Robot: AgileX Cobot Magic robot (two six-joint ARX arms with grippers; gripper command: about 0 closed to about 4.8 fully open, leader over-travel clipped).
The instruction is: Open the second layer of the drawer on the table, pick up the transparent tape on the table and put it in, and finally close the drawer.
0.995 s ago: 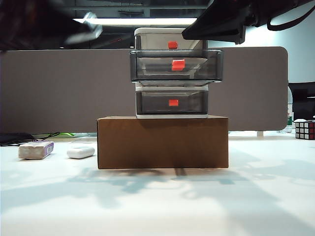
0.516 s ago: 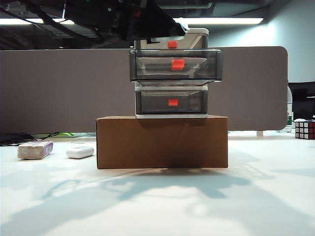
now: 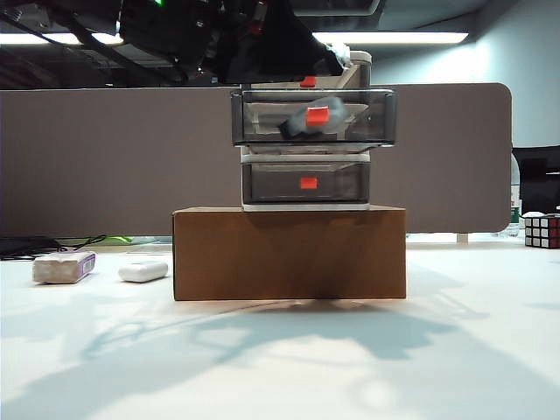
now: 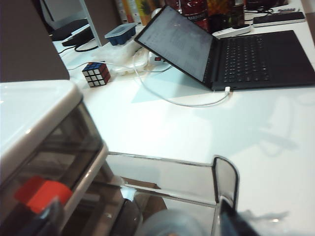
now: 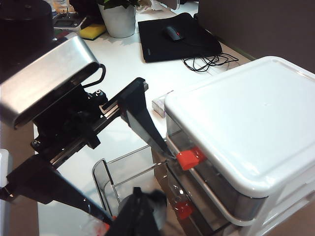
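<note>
standing on a brown cardboard box (image 3: 289,254) on the table (image 3: 280,367): the drawer (image 3: 306,131), white-grey frame, smoky plastic tiers, red-orange tabs. the second layer of the drawer (image 3: 367,118) is pulled out. the left gripper (image 5: 123,162) hangs over it, black fingers apart – the transparent tape (image 3: 308,120), blurred, sits inside that tier, free of them. the right gripper (image 5: 140,219) is just beside the open tier, cut off by the frame edge, jaws closed. nearby – beige block with purple label (image 3: 63,266), white oblong case (image 3: 143,270), puzzle cube (image 3: 542,231), laptop (image 4: 231,49).
</note>
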